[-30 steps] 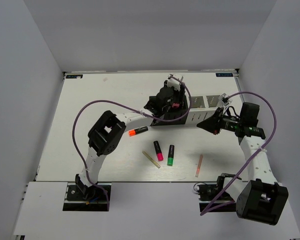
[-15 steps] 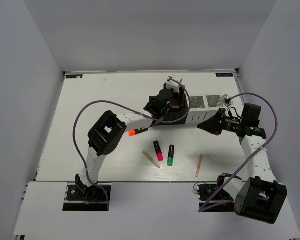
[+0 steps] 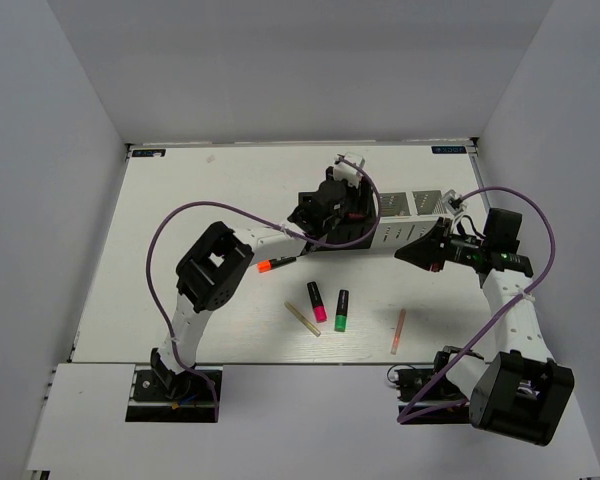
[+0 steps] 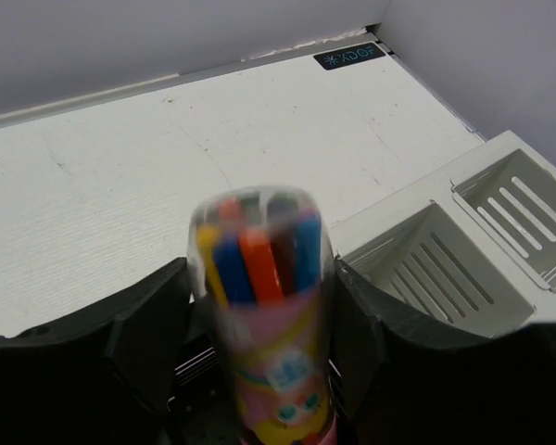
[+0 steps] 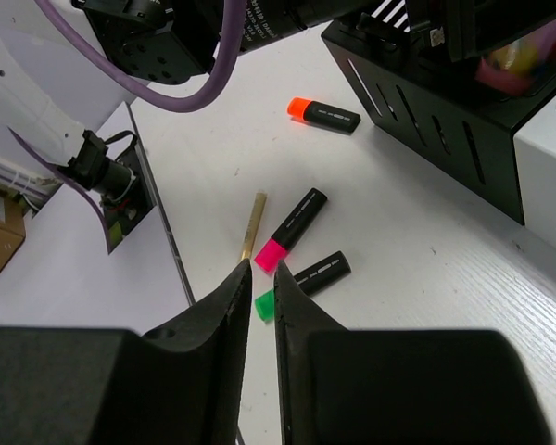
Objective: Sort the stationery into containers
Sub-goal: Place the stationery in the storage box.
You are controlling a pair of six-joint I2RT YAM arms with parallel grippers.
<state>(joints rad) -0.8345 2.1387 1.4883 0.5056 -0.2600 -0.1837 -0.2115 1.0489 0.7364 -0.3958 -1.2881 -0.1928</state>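
- closest to the near edge of the counter, right of the middle: the thin salmon stick, lying flat on its own, pointing roughly away from that edge
- a bit further in, around the middle: the beige stick on a diagonal. The pink highlighter is just beside its near end and the green highlighter just right of that. Both highlighters have their caps toward the near edge. The two sit close together but aren't touching
- further back and slightly left: the orange highlighter, flat, cap pointing at the left edge, apart from the other two
- right gripper: fingers pinched almost together with nothing between them. It hangs over the right half of the counter, just in front of the white cups, aimed toward the middle
- the mesh cups sit in a row parallel to the far edge, right of centre. The two black ones are on the left end and the two white ones toward the right edge. Both white ones look empty from the left wrist cam
- left gripper: opening to let go of a clear tube of coloured pens with a pink label, upright over the black end of the row. Can't tell if the bottom of the tube is actually inside a cup
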